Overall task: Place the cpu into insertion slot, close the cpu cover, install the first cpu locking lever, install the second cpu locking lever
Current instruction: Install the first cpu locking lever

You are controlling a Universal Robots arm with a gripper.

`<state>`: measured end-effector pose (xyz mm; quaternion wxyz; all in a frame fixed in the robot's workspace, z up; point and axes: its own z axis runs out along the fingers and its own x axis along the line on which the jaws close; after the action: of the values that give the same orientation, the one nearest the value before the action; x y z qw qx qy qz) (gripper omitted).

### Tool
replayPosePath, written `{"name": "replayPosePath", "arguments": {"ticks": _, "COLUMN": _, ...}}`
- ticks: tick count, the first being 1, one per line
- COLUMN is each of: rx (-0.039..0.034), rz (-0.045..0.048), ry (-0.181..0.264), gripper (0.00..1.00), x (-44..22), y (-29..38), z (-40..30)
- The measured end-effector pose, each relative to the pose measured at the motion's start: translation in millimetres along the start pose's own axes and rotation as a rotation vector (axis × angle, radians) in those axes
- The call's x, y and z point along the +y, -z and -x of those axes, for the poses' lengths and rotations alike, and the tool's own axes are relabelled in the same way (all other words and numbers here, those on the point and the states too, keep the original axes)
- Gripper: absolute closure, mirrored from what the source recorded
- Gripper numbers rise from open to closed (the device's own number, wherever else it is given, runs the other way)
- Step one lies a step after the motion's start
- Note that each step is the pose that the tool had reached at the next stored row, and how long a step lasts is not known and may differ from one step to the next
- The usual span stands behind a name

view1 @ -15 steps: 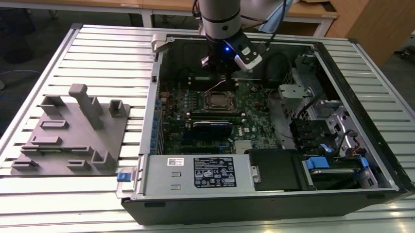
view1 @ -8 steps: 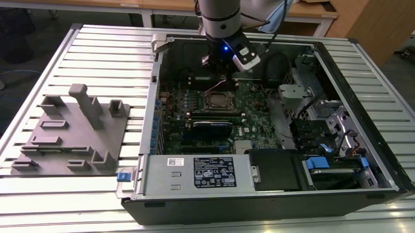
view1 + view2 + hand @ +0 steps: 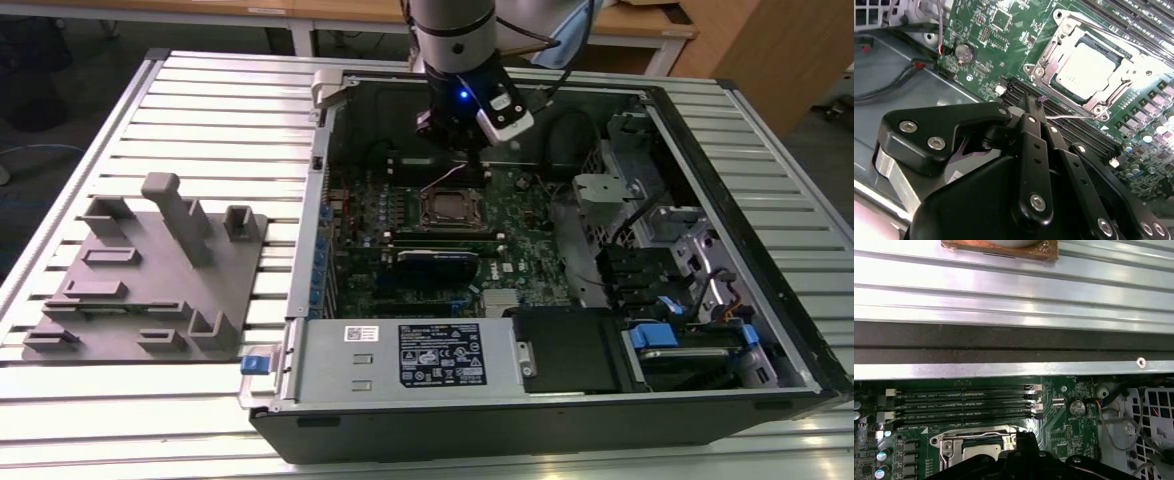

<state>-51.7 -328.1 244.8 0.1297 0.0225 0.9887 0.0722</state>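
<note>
- Silver-grey metal face of the cpu [image 3: 1086, 67]: lies flat inside the insertion slot [image 3: 427, 208], on the green motherboard [image 3: 984, 30] of the open computer case [image 3: 534, 425].
- Thin silver cpu cover [image 3: 1050, 52]: down over the chip, framing its face through the cut-out.
- Black gripper [image 3: 1029, 102]: fingers drawn together until the tips meet, poised just beside the socket, by the long black memory slots [image 3: 1079, 132].
- Thin wire locking lever [image 3: 1069, 117]: runs from the socket's corner toward the fingertips, with its bent end right at the tips. Cannot tell whether pinched between them or merely touching.
- In the exterior view: lever raised, slanting up from the socket toward the gripper inside the case.
- Round coin battery [image 3: 964, 52]: on the board, near the socket.
- Grey power-supply box [image 3: 400, 355]: at the near edge of the case.
- Grey moulded fixture [image 3: 147, 290]: on the slatted metal table [image 3: 200, 120], outside the case at the exterior view's left.
</note>
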Motion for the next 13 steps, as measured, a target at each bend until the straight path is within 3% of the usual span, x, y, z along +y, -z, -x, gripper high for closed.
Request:
{"name": "replayPosePath", "arguments": {"ticks": 5, "rx": -0.0010, "rz": -0.0024, "ry": -0.008, "gripper": 0.89, "x": 0.0, "y": 0.0, "z": -0.4}}
{"name": "replayPosePath", "arguments": {"ticks": 13, "rx": -0.0130, "rz": -0.0245, "ry": -0.091, "gripper": 0.89, "x": -0.4, "y": -2.3, "z": -1.7}}
